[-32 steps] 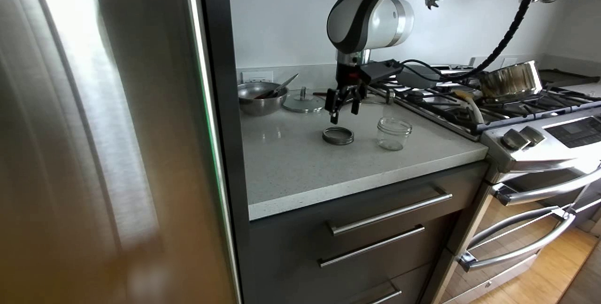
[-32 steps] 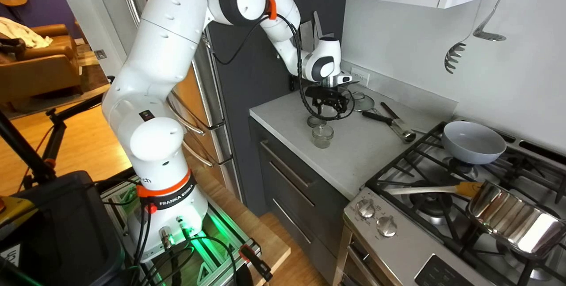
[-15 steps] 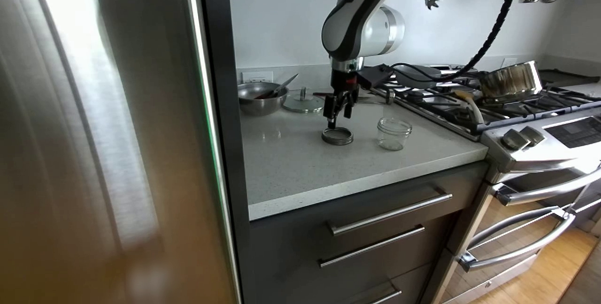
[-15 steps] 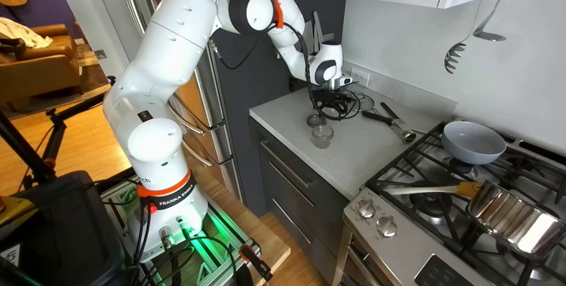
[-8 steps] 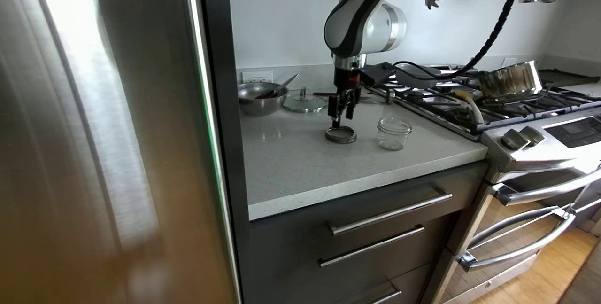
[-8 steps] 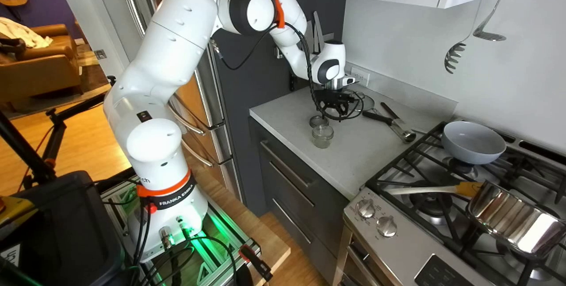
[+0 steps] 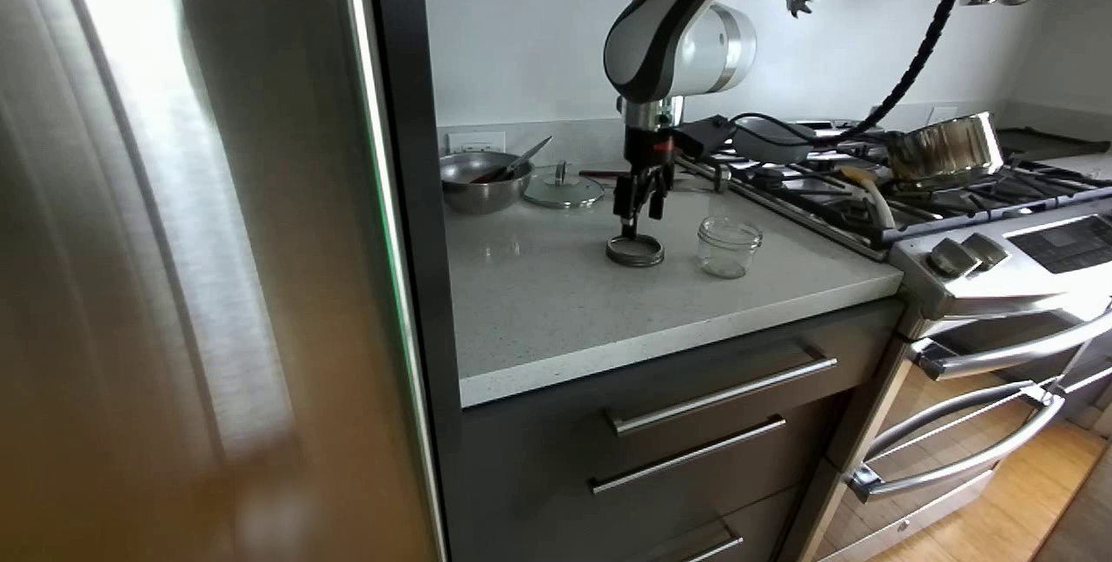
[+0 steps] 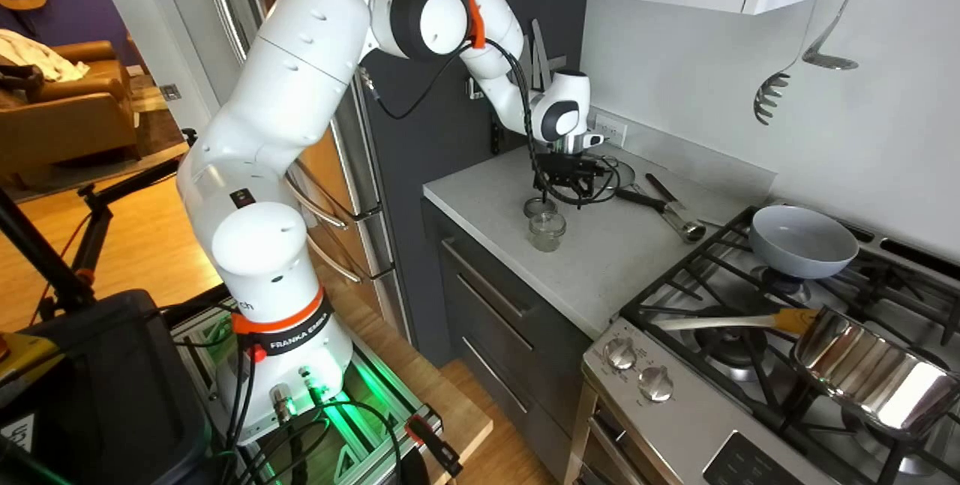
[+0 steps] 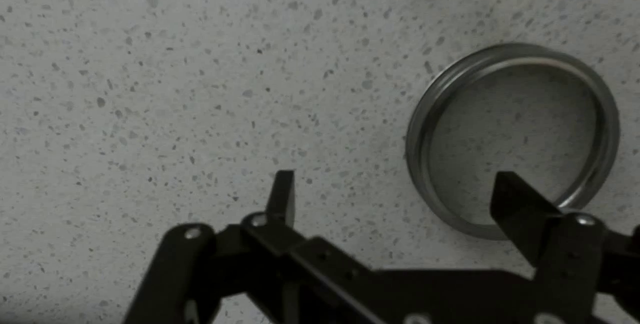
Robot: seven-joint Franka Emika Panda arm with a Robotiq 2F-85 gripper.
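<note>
My black fingers (image 9: 520, 214) spread, one at a round silver metal ring (image 9: 418, 148)
On the grey stone surface (image 7: 539, 310), back from its front edge.

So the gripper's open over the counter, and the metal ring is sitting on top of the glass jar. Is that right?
Not quite. The metal ring lies on the counter beside the glass jar, not on top of it, with a gap between them, as an exterior view shows. The gripper is indeed open over the counter.
</note>
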